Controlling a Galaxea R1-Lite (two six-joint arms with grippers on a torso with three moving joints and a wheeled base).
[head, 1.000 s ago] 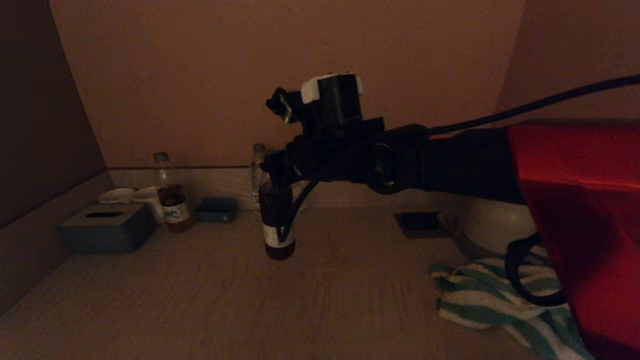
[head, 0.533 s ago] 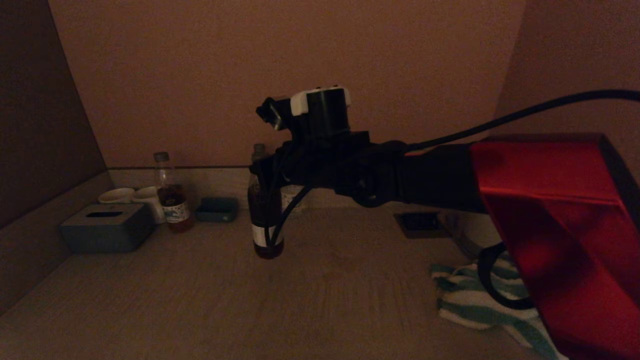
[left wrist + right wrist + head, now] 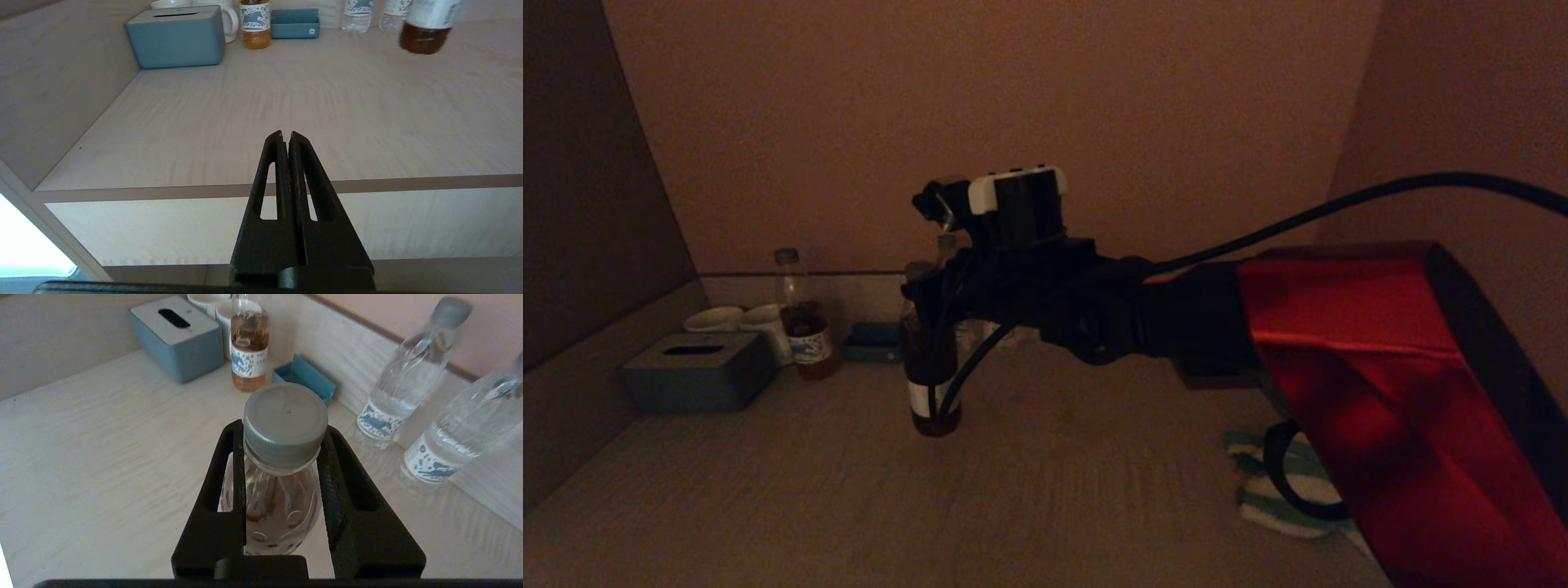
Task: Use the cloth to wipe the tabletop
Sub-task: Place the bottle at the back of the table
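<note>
My right pincer (image 3: 282, 465) is clamped on the neck of a dark-tea bottle (image 3: 280, 486), both fingers (image 3: 229, 486) pressed against it just below the grey cap (image 3: 285, 420). In the head view the bottle (image 3: 931, 367) hangs from the pincer; whether its base touches the tabletop (image 3: 768, 490) or rides just above it I cannot tell. Beyond the pincer, toward the back wall, stand two clear water bottles (image 3: 402, 388); past it and off to my left are a half-full tea bottle (image 3: 249, 347), a small blue tray (image 3: 304, 377), a blue tissue box (image 3: 177, 337) and white cups (image 3: 739, 320). The cloth (image 3: 1278, 498), green-and-white striped, lies bunched well behind the pincer on my right, near the front of the tabletop, partly hidden by my own arm; nothing holds it. My left pincer (image 3: 286, 136) is parked off the front edge, fingers pressed together with nothing between them. Progress, as I judge it: wiping has not begun. This looks like clearing the surface first, with the bottle in hand needing a spot among the things at the back. Left to do: set it down, release it, reach back for the cloth, grip it, then sweep the open tabletop.
</note>
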